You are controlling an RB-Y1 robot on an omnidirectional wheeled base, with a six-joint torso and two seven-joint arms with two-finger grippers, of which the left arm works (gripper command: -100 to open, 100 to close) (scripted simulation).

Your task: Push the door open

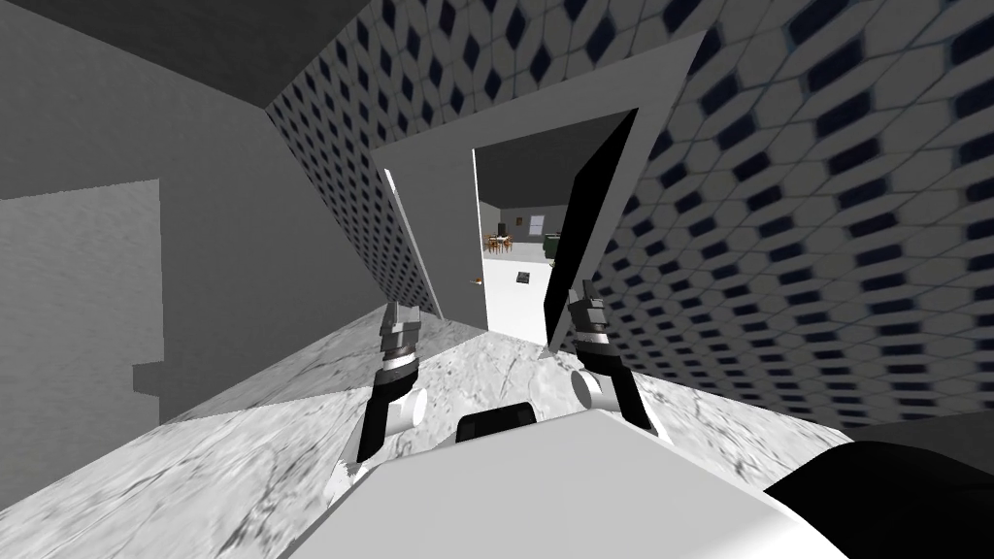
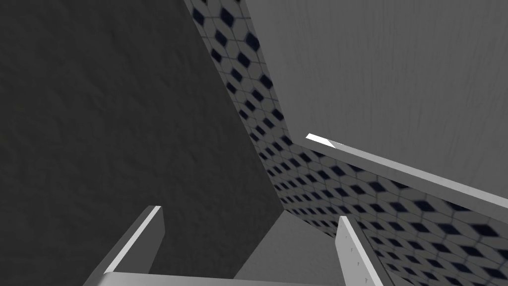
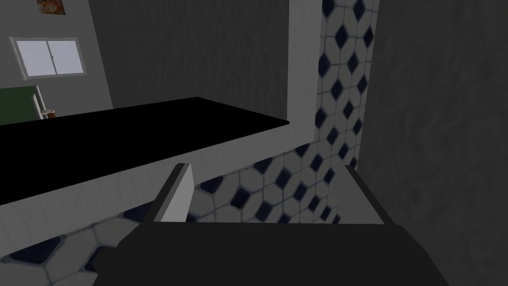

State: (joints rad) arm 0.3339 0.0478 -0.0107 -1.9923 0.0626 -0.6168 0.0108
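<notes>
On both sides, a wall of white tiles with dark blue diamonds [image 1: 825, 243] runs toward the far end, and a plain grey wall [image 1: 194, 194] stands to the left over a pale marbled floor [image 1: 194, 456]. Set in the tiled wall ahead, the grey door [image 1: 437, 233] stands about in line with the wall, and a lit room shows through the gap to its right. A black area [image 1: 587, 233] lies along the right side of the opening, beside the white frame. Below the door's lower edge, the left gripper [image 1: 401, 312] is raised near the leaf; in its wrist view the two fingers [image 2: 144, 238] are spread wide with nothing between them, the door's flat grey face ahead and apart from them. The right gripper [image 1: 586, 291] hangs at the foot of the black area, its fingers [image 3: 173, 198] likewise spread and empty. A small knob [image 1: 476, 281] sits on the door's free edge. Far beyond, a table with chairs [image 1: 498, 243] stands in the lit room.
</notes>
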